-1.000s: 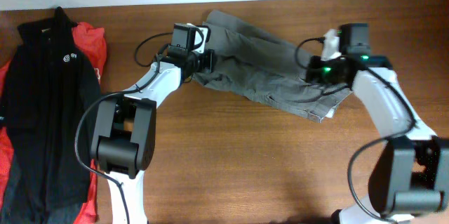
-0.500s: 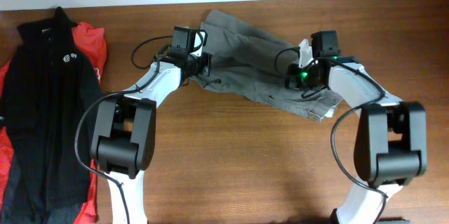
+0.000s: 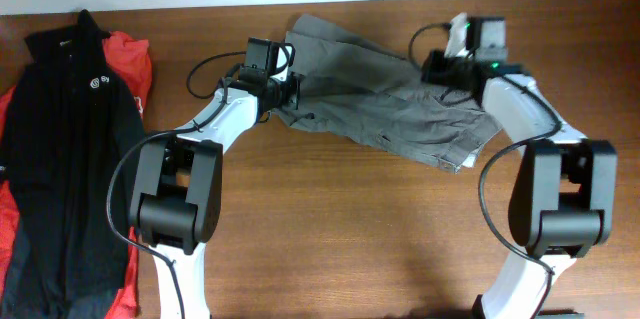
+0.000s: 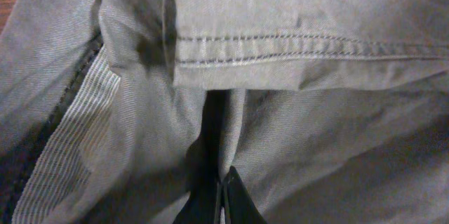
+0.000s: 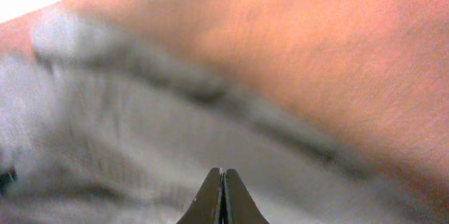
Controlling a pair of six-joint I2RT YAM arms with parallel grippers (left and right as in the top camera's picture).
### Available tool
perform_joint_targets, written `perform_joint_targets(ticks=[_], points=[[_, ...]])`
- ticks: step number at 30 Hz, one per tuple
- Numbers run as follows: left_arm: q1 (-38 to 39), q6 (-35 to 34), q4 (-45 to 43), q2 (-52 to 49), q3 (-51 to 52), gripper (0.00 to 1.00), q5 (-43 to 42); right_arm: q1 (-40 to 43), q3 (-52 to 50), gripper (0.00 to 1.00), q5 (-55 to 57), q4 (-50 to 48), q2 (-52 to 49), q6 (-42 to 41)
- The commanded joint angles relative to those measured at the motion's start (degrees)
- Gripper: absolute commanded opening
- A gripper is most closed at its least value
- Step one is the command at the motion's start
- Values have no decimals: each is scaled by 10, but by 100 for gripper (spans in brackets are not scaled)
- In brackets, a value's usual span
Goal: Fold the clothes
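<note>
Far left of the bench (image 3: 350, 249): a black jacket (image 3: 60, 159) lies lengthwise, with a small white logo on the chest. It covers most of a red garment (image 3: 128, 64), which shows along its right shoulder and lower edges. Both are well apart from the work area.

Left of centre: the left end effector (image 3: 293, 91) sits at the left edge of the grey shorts (image 3: 390, 109). In the left wrist view its tips (image 4: 224, 178) are closed together in a dark crease where the folds of fabric converge, so it is recorded as gripping a pinch of the shorts. Above the tips a stitched hem (image 4: 280, 48) runs across the view. To the left a striped lining (image 4: 77, 147) with a dark edge is exposed.

Centre: the grey shorts lie rumpled on the far half of the bench between the two arms, running on a diagonal from upper left to lower right. A pale patch shows at their lower right corner.

Right of centre: the right end effector (image 3: 440, 64) is at the upper right edge of the shorts. In the right wrist view the tips (image 5: 222, 173) are closed together over grey fabric. That view is blurred, and it cannot be told whether any cloth is caught between them. Bare bench surface shows beyond the fabric edge.
</note>
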State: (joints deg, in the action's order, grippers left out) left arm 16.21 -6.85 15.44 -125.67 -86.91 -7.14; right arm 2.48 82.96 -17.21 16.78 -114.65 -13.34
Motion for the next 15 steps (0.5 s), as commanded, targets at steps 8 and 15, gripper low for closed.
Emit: perform_joint_targets(ticks=[8,15], points=[[-2,3,1,-4,-7,1,10,-19,57,4,-132,63,-3,-2],[-2,-30,1,-4,-7,1,9,-108,57,4,-57,55,-16,5]])
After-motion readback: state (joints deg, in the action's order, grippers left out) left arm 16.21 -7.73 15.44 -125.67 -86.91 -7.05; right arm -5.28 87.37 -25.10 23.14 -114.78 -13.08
